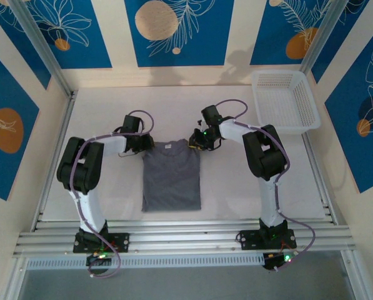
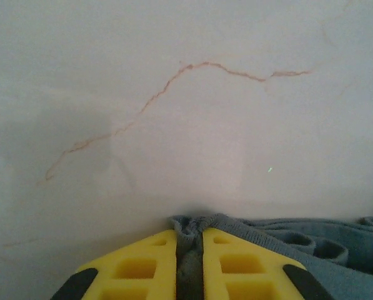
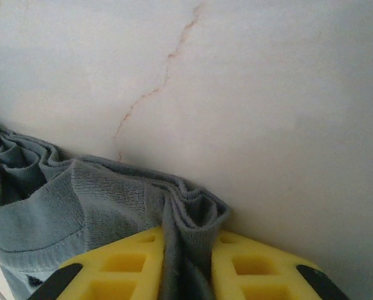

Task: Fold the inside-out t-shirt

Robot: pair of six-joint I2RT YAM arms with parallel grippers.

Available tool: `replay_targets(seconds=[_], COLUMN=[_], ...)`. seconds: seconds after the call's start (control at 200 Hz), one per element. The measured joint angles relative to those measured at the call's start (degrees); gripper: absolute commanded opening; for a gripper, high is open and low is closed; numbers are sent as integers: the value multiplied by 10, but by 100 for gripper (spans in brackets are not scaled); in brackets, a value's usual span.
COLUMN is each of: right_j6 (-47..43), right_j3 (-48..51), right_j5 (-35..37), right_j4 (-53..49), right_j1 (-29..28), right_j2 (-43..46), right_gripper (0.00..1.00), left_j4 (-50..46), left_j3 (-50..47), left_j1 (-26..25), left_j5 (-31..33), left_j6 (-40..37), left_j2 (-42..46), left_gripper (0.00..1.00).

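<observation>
The t-shirt (dark grey, unprinted) is laid flat as a tall rectangle at the middle of the pale, veined table, between the arms. Its soft knit is bunched into ridged folds at the far corners. Both arms are bent inward; the left gripper is pinched on the far left corner, the right gripper on the far right one.
</observation>
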State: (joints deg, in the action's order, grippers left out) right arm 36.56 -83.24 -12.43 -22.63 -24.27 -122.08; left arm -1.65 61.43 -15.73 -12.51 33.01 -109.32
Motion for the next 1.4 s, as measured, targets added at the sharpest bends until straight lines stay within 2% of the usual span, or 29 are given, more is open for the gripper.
replay_targets(seconds=[0.145, 0.34, 0.435, 0.59, 0.75, 0.835, 0.94, 1.065, 1.16, 1.255, 1.4], right_j6=[2, 9, 8, 0, -21, -33, -44, -37, -17, 2, 9], right_j3=[1, -1, -34, -116, -127, -58, 78, 248, 372, 451, 459], right_j5=[-12, -31, -40, -57, -71, -87, -108, -123, -119, -118, -104], right_j4=[8, 7, -20, -40, 11, 81, 152, 209, 216, 209, 200], right_j1=[0, 3, 8, 16, 16, 8, -13, -36, -48, -66, -82], right_j2=[0, 0, 4, 68, 226, 322, 398, 392, 370, 381, 448], right_gripper=[0, 0, 0, 0, 0, 0, 0, 0, 0, 0, 0], left_j4=[38, 68, 60, 19, 25, 49, 58, 54, 8, -32, -36], left_j3=[-4, -13, -5, 73, 105, 58, -64, -231, -334, -360, -345], left_j1=[-2, 2, 10, 27, 30, 20, -6, -31, -40, -49, -51], left_j5=[-40, -97, -122, -136, -136, -127, -110, -94, -79, -73, -61], left_j6=[13, 48, 72, 94, 103, 104, 104, 127, 146, 147, 137], left_j2=[-8, -8, 14, 110, 290, 384, 466, 470, 471, 505, 556], left_gripper=[0, 0, 0, 0, 0, 0, 0, 0, 0, 0, 0])
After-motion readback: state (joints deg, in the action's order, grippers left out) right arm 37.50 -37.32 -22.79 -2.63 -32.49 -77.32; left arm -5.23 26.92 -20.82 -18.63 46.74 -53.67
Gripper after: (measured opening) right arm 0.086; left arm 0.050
